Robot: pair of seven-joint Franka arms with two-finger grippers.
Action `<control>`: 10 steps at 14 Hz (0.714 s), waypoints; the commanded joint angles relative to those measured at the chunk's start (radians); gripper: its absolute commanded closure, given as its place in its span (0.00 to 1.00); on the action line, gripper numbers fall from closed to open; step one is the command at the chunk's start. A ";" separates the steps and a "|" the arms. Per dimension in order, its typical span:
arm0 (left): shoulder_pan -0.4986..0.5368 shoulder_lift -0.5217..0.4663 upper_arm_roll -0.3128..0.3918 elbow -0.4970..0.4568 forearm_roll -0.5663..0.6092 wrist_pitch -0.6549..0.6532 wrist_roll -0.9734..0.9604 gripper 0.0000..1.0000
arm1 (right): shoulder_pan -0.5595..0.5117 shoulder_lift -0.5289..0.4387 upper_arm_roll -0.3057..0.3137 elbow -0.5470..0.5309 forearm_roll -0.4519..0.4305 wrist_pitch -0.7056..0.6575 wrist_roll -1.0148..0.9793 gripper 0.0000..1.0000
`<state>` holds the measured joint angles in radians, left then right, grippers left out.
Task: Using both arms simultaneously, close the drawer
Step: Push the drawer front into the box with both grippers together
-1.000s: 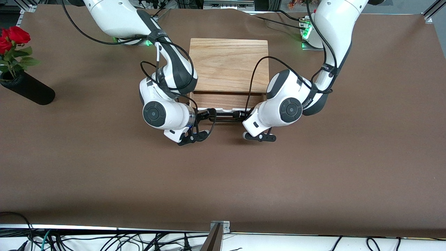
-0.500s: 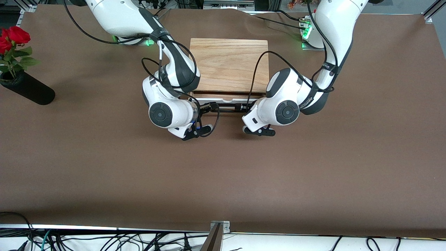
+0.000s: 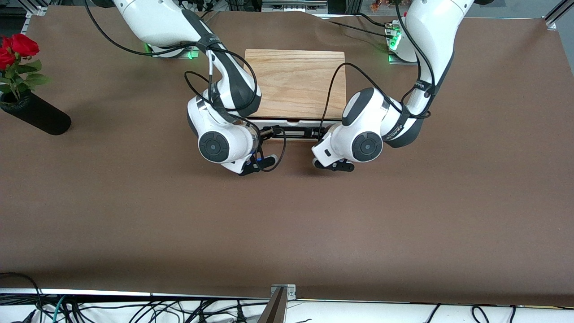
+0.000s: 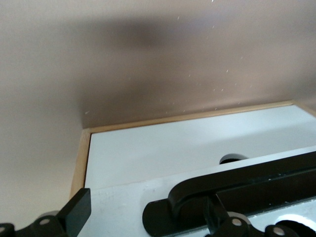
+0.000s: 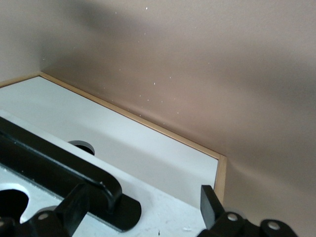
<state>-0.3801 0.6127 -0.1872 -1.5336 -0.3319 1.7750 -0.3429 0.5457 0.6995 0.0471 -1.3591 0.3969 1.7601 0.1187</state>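
While the two grippers meet at one wide black handle [image 3: 293, 133], each straddles one end of it with fingers spread wide and not clamped: in its wrist view the left gripper [image 4: 148, 215] has the bar's rounded end between its fingers with a gap to one of them, and the right gripper [image 5: 143, 205] stands likewise at the other end. The handle belongs to the single drawer [image 3: 291, 121], whose white front shows as a thin strip at the six o'clock edge of the one light oak box [image 3: 296, 83], so the drawer is pushed almost fully in; its inside is hidden. Two white arms carry the grippers: the right arm [image 3: 226, 89] comes down from about eleven o'clock in the front view, and the left arm [image 3: 421, 54] from about one o'clock. The box sits at twelve o'clock on the table [image 3: 287, 215], which is covered in plain brown material. At nine o'clock, near the table's edge at the right arm's end, one black vase [image 3: 38, 115] leans, holding red roses [image 3: 15, 47] with green leaves. Cables [image 3: 134, 309] run along the six o'clock edge, off the table.
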 commanded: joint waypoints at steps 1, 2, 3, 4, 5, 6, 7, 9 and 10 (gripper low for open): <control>0.000 -0.017 0.003 -0.011 -0.016 -0.046 0.009 0.00 | 0.005 0.008 0.000 0.009 0.017 -0.036 0.022 0.00; 0.000 -0.017 0.003 -0.011 -0.015 -0.054 0.009 0.00 | 0.005 0.008 0.000 0.009 0.017 -0.050 0.021 0.00; 0.000 -0.017 0.003 -0.011 -0.015 -0.064 0.009 0.00 | 0.005 0.008 0.000 0.009 0.017 -0.063 0.019 0.00; 0.000 -0.017 0.003 -0.011 -0.015 -0.071 0.009 0.00 | 0.005 0.008 0.000 0.009 0.017 -0.077 0.018 0.00; 0.000 -0.017 0.003 -0.011 -0.015 -0.071 0.009 0.00 | 0.004 0.008 0.000 0.009 0.017 -0.088 0.018 0.00; 0.000 -0.017 0.005 -0.011 -0.015 -0.077 0.009 0.00 | 0.002 0.008 -0.001 0.011 0.019 -0.100 0.018 0.00; 0.001 -0.017 0.005 -0.011 -0.015 -0.078 0.009 0.00 | 0.002 0.006 0.000 0.011 0.019 -0.108 0.018 0.00; 0.000 -0.017 0.005 -0.011 -0.013 -0.092 0.009 0.00 | 0.000 0.006 -0.001 0.012 0.046 -0.122 0.018 0.00; 0.003 -0.019 0.003 -0.010 -0.013 -0.098 0.009 0.00 | 0.000 0.006 -0.001 0.011 0.060 -0.123 0.018 0.00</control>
<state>-0.3794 0.6125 -0.1863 -1.5335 -0.3319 1.7329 -0.3429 0.5474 0.7003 0.0450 -1.3606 0.4175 1.6711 0.1236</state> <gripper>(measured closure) 0.000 0.000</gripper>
